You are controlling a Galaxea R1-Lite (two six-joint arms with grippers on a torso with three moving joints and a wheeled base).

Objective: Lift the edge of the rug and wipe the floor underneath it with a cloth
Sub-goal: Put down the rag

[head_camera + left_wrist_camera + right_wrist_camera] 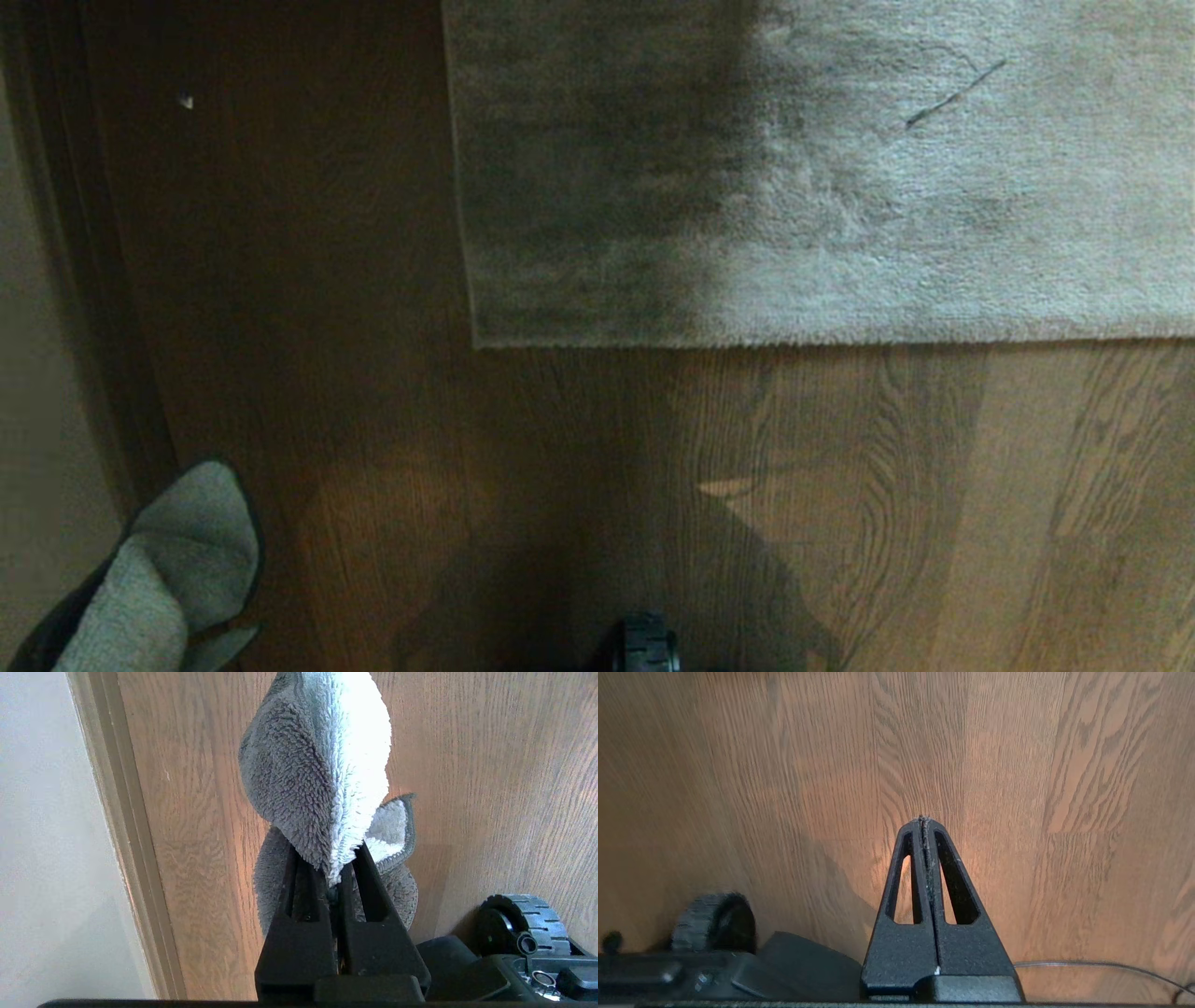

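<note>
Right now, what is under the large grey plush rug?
The grey-beige plush rug lies flat on the dark brown wooden plank floor. Only the floor beside it shows; whatever is beneath it is covered.

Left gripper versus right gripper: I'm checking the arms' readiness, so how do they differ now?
The left gripper is shut on the cloth, beside the wall; the right gripper is shut on nothing, over bare floor. Both are black and point at the floor.

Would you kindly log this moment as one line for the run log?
left gripper: shut on cloth | right gripper: shut, empty | rug edge: flat on floor
</note>
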